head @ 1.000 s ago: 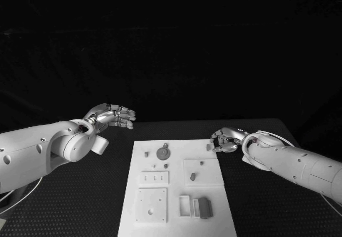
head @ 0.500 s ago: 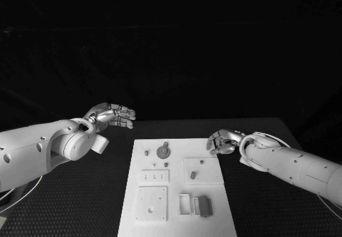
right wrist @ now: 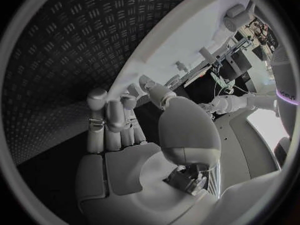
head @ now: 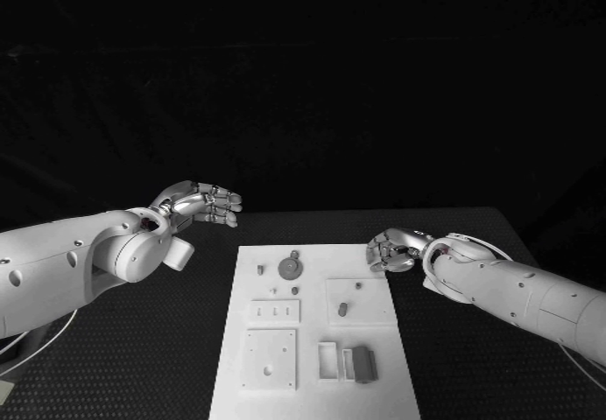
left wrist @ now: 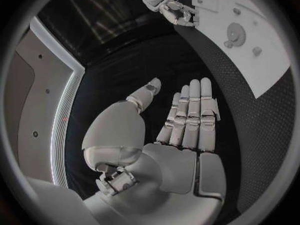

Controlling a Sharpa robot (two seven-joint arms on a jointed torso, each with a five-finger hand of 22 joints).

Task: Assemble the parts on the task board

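Fingers of the right hand point(head: 394, 251) curl together at the task board point(head: 316, 350) edge — grip unclear; left hand point(head: 202, 205) fingers extended, empty.

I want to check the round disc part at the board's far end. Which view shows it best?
The head view: the disc part lies unobstructed on the task board. The left wrist view shows it larger but slanted. In the right wrist view I cannot pick it out.

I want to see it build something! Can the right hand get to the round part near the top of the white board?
Probably yes. The right hand sits at the task board's far right edge, and the round part lies uncovered nearby with nothing between.
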